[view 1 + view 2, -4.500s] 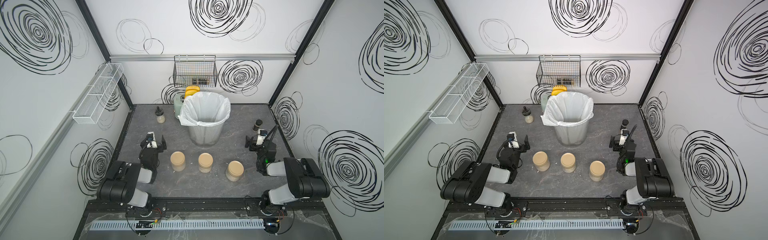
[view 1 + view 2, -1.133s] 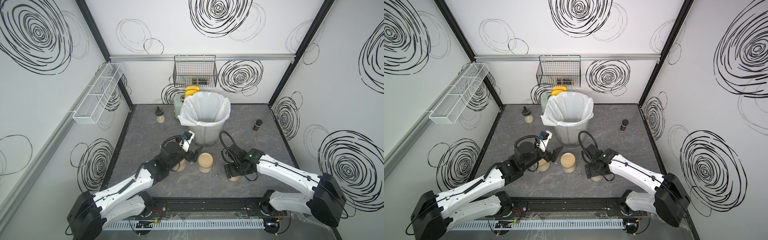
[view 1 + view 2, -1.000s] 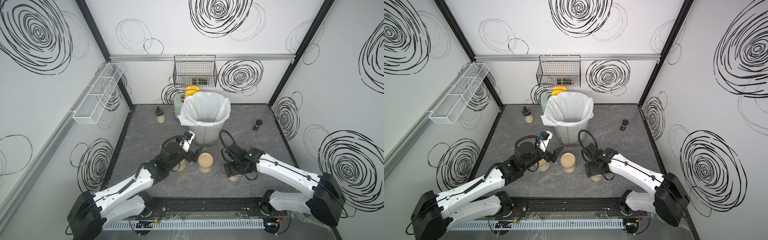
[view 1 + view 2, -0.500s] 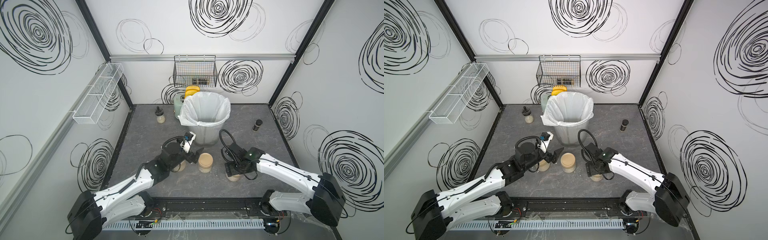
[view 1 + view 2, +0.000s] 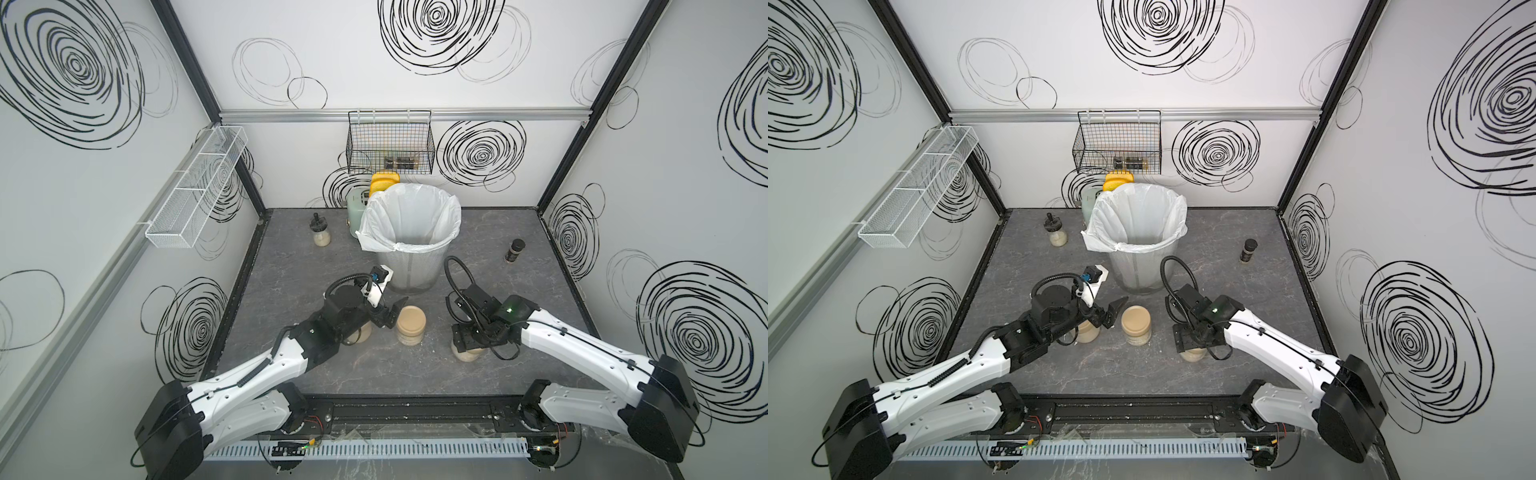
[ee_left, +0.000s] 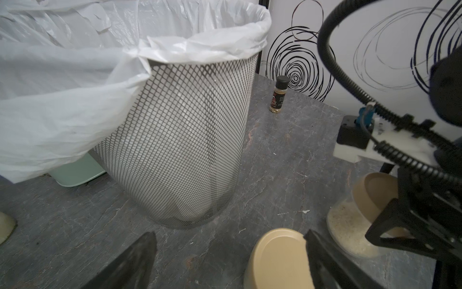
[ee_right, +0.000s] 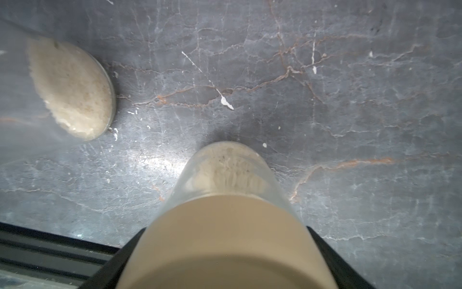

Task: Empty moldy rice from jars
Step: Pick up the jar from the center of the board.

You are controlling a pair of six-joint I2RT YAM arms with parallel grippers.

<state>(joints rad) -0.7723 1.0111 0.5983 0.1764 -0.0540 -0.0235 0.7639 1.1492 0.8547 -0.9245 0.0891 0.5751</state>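
right gripper (image 7: 225, 229): nearest to us; its two black fingers (image 7: 117, 260) press from above on opposite sides of the tan lid (image 7: 225, 262) of the right jar (image 5: 468, 354), pinching it.
right jar: it stands upright on the grey table (image 5: 291, 257), at 4 o'clock from the middle jar (image 5: 410, 326) and apart from it.
moldy rice (image 7: 225, 172): in the right wrist view we see a pale heap low in the right jar, through its clear wall. A pale layer also shows low in the middle jar.
left jar (image 5: 360, 332): at 9 o'clock from the middle jar. The left arm's wrist covers most of it, so we see only its pale lower side.
middle jar: upright, with its lid on.
left gripper (image 5: 392, 311): it hovers at 10 o'clock from the middle jar, fingers (image 6: 135, 262) spread wide with nothing between them. One fingertip overlaps the lid's edge in the left wrist view, and we cannot tell whether they touch.
mesh bin (image 5: 411, 270): upright at 12 o'clock from the middle jar, with a white liner (image 5: 411, 216) folded over its rim.
stoppered bottle (image 5: 321, 232): between 10 and 11 o'clock, well apart from the jars.
spice shaker (image 5: 515, 251): at 2 o'clock, near the right wall.
back wall: a pale green container (image 5: 356, 203) and a yellow item (image 5: 384, 183) sit behind the bin, and a black wire basket (image 5: 390, 145) hangs above them.
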